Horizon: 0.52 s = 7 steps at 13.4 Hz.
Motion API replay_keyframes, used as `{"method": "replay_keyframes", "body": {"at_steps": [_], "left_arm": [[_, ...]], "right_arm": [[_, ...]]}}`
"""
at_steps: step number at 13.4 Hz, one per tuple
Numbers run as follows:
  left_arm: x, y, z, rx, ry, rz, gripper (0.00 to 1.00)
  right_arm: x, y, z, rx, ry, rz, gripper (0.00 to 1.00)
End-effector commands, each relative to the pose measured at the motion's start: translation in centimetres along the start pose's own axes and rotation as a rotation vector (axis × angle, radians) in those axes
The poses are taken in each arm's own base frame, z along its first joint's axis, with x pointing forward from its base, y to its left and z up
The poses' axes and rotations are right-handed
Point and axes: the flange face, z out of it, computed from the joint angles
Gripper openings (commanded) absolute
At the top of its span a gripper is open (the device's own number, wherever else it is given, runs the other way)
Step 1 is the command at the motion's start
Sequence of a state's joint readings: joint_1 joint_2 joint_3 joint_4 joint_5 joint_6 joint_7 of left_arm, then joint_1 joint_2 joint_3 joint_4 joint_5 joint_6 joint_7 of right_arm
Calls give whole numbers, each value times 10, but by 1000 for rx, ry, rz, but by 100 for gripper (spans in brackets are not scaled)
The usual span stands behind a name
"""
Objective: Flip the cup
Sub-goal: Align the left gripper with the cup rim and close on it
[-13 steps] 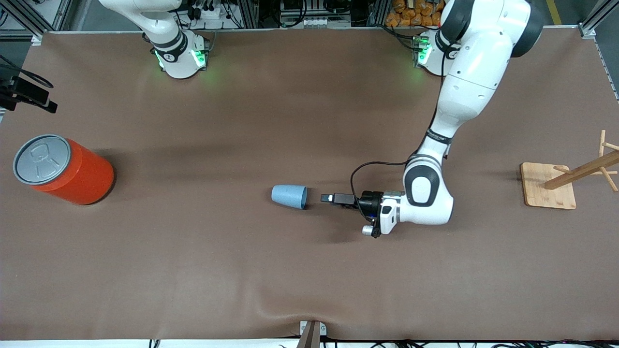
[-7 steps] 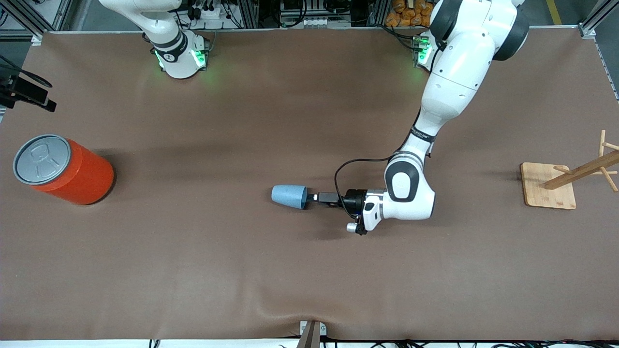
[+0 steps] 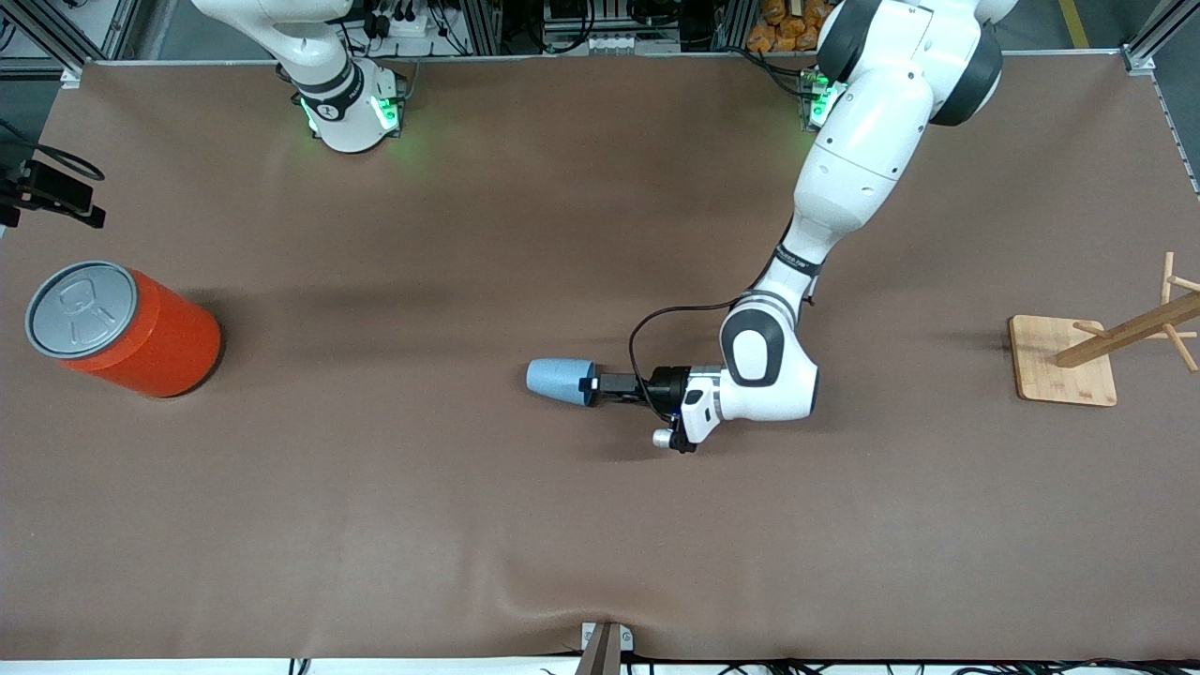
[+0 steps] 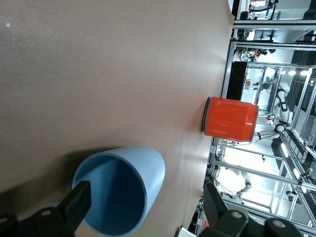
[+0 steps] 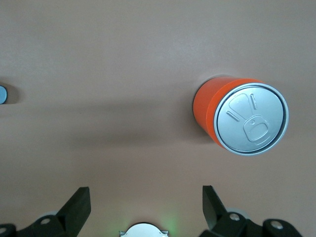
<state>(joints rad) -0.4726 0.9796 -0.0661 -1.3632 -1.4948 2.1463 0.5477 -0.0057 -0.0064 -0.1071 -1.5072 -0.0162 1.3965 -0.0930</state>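
Item: cup [image 3: 560, 381], small, light blue, tapered, no handle. Lies on its side near the middle of the surface [image 3: 469, 525], well clear of every edge. Long axis runs parallel to the surface's long edges: closed narrow base toward the right arm's end, open mouth toward the left arm's end. Darker blue interior shows in the left wrist view [image 4: 118, 197].

Left gripper [image 3: 592, 383]: low over the surface, lying level along the same line as the cup's axis, at the cup's mouth. Fingers spread wide; nothing held. In the left wrist view one finger [image 4: 76, 205] appears inside the rim, the other [image 4: 217, 202] outside the wall. Whether either pad touches the wall cannot be told.

Governing relation: the cup lies straight ahead of the left gripper, mouth first, so the rim wall stands between the spread fingers. Judgement: closing would pinch that wall; a turn of the wrist would then be needed to stand the cup up.

Right gripper [image 5: 143, 207]: waits high near the surface's edge at the right arm's end, fingers spread, empty; far from the cup. The left arm is clearly the nearer.

Also present: orange can [image 3: 122, 328], grey pull-tab lid, near the edge at the right arm's end; wooden rack [image 3: 1064, 361] near the edge at the left arm's end.
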Motion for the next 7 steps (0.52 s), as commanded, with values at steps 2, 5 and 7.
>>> {"method": "replay_keyframes", "body": {"at_steps": [2, 5, 7], "left_arm": [[-1, 6, 19, -47, 38, -1, 100], [-7, 3, 31, -74, 45, -10, 100], [-8, -2, 32, -72, 46, 20, 98]], "right_arm": [[3, 5, -10, -9, 37, -8, 100], [4, 4, -16, 2, 68, -1, 100], [-2, -2, -27, 27, 92, -5, 100]]}}
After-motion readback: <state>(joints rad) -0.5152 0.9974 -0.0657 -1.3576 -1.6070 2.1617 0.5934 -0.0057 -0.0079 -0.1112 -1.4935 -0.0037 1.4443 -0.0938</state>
